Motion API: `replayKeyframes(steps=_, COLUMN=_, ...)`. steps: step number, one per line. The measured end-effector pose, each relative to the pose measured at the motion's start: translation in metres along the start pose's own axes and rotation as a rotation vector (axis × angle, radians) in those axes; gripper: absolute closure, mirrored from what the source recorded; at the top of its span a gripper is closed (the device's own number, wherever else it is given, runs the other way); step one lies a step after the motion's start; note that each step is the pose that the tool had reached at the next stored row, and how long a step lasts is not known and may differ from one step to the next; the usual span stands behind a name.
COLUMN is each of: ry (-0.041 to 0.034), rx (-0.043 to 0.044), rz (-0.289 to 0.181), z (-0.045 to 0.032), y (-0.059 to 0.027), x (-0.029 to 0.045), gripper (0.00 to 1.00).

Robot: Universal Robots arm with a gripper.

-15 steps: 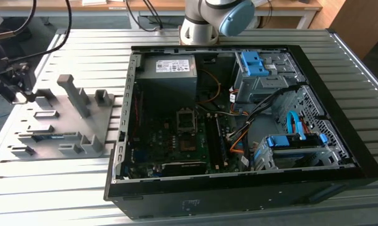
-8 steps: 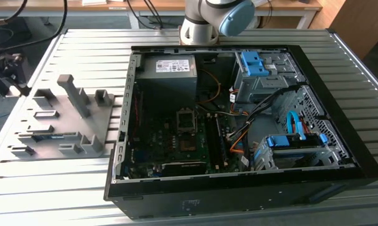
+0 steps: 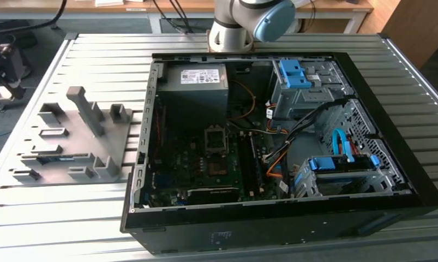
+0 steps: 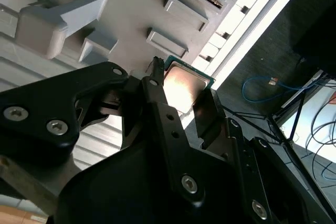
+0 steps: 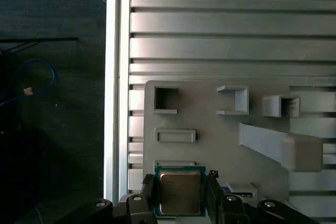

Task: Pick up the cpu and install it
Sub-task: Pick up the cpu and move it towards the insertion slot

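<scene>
Gripper (image 5: 180,178) clamped on two opposite edges of the small square silvery-topped cpu (image 5: 180,193); arm points it down above the grey moulded tray (image 5: 210,129) on the ribbed metal counter (image 5: 236,24).

High exterior; wrist views sharing cpu (image 5: 180,192)

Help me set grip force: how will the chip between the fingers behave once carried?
Probably stiff and light: the chip is a thin flat square with a metal top. That smooth top looks slippery, yet the gripper pinches two opposite edges, so it should ride flat. Its thin green rim may be fragile.
</scene>
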State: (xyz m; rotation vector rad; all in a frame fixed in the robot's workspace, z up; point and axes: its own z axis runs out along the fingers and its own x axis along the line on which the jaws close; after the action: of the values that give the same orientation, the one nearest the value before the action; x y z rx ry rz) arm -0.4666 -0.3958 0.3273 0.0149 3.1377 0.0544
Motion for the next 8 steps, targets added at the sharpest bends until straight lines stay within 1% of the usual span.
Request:
replayKeyframes(steps=4, ry=0.0000, rx=0.0000, rz=0.000, z=-0.0163, y=0.0006, x=0.0000, gripper=0.53)
replayKeyframes(steps=8, ry=0.0001, rx=0.0001, rz=0.000, z=-0.0298, y=0.0010, x=-0.0001, gripper=0.53)
